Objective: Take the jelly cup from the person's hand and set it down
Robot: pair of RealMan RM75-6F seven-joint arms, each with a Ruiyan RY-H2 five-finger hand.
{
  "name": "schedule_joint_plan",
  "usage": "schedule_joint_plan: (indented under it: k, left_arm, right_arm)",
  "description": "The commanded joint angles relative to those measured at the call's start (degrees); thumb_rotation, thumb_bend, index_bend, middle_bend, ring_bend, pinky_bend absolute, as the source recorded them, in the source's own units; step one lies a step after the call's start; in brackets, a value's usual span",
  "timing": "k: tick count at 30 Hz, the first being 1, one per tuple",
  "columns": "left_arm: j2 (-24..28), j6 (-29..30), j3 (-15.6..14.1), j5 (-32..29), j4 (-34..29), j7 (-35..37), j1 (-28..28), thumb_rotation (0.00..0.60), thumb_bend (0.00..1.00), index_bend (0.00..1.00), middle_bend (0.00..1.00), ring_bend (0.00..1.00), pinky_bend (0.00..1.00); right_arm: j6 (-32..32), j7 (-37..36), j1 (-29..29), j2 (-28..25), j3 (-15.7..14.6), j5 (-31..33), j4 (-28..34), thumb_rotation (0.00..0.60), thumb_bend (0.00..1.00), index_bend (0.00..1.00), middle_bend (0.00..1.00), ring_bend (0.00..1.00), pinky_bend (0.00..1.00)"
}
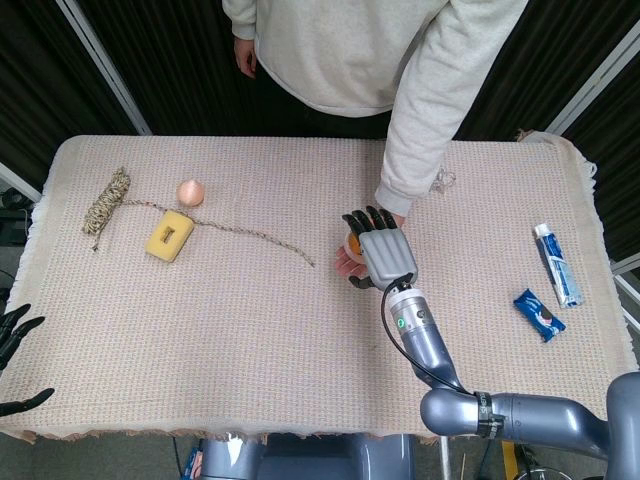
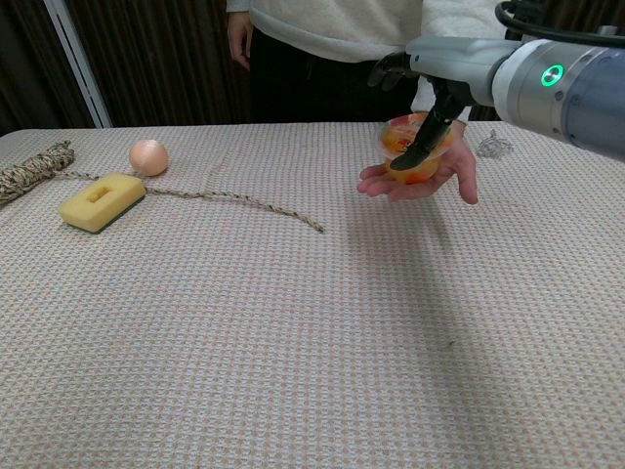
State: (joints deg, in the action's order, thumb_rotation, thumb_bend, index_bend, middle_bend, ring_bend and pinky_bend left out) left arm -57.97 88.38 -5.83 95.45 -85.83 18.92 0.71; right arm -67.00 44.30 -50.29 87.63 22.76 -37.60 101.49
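The jelly cup (image 2: 398,139), clear with orange jelly and a printed lid, rests on the person's upturned palm (image 2: 430,184) above the middle right of the table. My right hand (image 2: 435,68) hovers over the cup with its fingers spread, and its thumb reaches down across the cup's front. From the head view my right hand (image 1: 380,255) covers nearly the whole cup (image 1: 352,242); only an orange sliver shows. Whether the fingers touch the cup I cannot tell. My left hand (image 1: 15,340) sits at the table's near left corner, fingers apart, holding nothing.
A yellow sponge (image 1: 170,235), a peach ball (image 1: 191,192) and a rope bundle (image 1: 105,200) with a trailing cord lie at the left. A toothpaste tube (image 1: 556,263) and a blue packet (image 1: 537,314) lie at the right. The person stands at the far edge.
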Motion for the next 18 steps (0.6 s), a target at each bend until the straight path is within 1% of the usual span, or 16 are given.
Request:
schedule_joint_plan:
  k: [1,7,11,18]
  left_arm:
    - [0.0,0.0,0.0,0.0,0.0,0.1,0.0,0.6,0.15,0.13,0.0,0.0,0.0]
    - [0.1,-0.1,0.0,-0.1,-0.1,0.2,0.1,0.6,0.15,0.13,0.0,0.0,0.0]
    - [0.1,-0.1,0.0,0.0,-0.1,0.1,0.0,0.6,0.15,0.13,0.0,0.0,0.0]
    - [0.1,-0.2,0.0,-0.1,-0.2,0.2,0.1,0.6,0.15,0.13,0.0,0.0,0.0]
  right_arm:
    - [0.0,-0.7,-0.9,1.2,-0.1,0.4,-2.3,0.6,0.1,0.13,0.09,0.03,0.08]
    - [0.4,-0.2,-2.2,2.3,-0.8,2.9,-5.3,0.6,0.12,0.14,0.09,0.03,0.08]
    - [0.5,-0.6,-2.9,3.2,-1.1,3.5,-7.4,0.6,0.12,0.14,0.09,0.03,0.08]
    - [0.7,-0.8,-4.3,4.8,-1.2,4.8,-10.8,0.6,0.16,0.17,0.1,0.05,0.08]
